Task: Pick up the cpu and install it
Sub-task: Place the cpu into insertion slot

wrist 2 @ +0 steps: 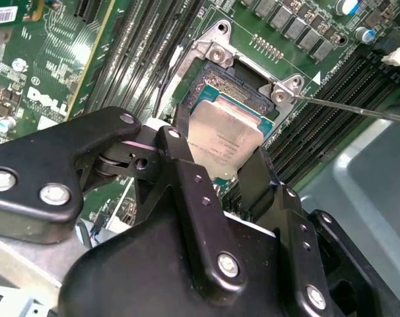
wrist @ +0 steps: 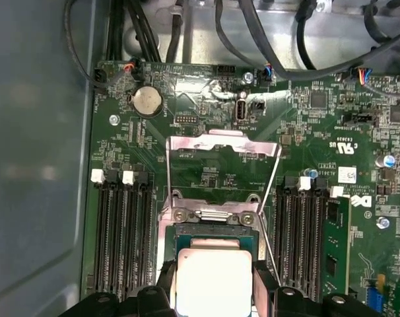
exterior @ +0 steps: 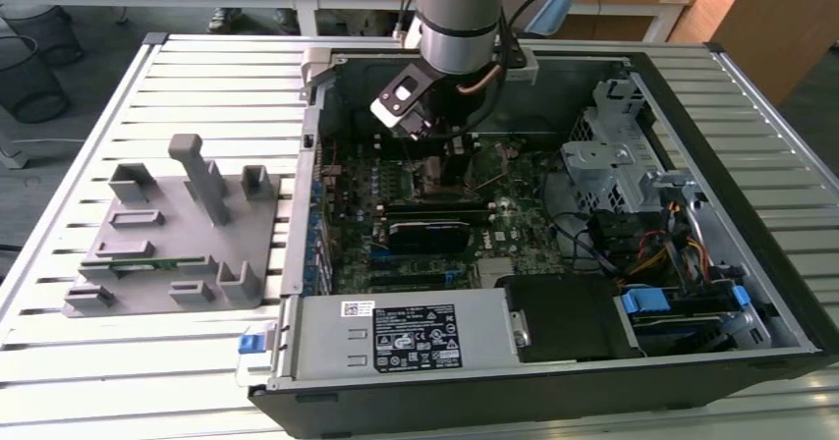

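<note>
The cpu is a flat square chip with a silvery top, and it sits between my two black fingers. My gripper is shut on its two opposite edges. The chip hangs at or just over the black-framed socket on the green motherboard; whether it rests in the socket I cannot tell. In the first wrist view the cpu is over the socket, with the gripper around it and the metal load plate swung open. In the exterior view the gripper reaches down into the open computer case.
Memory slots run along both sides of the socket, and a thin retention lever sticks out beside it. A grey fixture holding a green memory stick lies on the slatted table. The power supply and a drive cage crowd the case.
</note>
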Controlling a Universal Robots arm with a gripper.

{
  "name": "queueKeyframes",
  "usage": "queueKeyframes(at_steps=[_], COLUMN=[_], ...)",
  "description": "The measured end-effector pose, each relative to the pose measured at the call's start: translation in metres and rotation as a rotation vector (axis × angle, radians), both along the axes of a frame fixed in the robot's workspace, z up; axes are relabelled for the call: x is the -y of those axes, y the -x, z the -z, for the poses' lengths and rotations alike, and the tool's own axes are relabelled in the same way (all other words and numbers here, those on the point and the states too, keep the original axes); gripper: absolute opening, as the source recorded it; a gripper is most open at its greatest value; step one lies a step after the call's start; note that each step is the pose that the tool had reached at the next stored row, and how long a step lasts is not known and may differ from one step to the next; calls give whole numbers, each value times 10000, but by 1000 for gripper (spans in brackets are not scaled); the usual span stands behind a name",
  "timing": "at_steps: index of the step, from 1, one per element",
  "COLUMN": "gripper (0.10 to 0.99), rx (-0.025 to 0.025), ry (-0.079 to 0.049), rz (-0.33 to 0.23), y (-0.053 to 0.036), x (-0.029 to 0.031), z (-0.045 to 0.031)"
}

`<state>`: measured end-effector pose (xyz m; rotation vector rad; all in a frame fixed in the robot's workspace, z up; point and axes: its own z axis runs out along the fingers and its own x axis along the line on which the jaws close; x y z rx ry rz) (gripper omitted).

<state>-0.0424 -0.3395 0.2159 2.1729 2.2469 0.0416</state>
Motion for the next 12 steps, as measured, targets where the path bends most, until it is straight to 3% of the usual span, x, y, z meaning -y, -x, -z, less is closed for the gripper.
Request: queueKeyframes(at_steps=[12], gripper=[541], rx=[1], ry=[-1], rz=[179], y=[9], x=[0], z=[131])
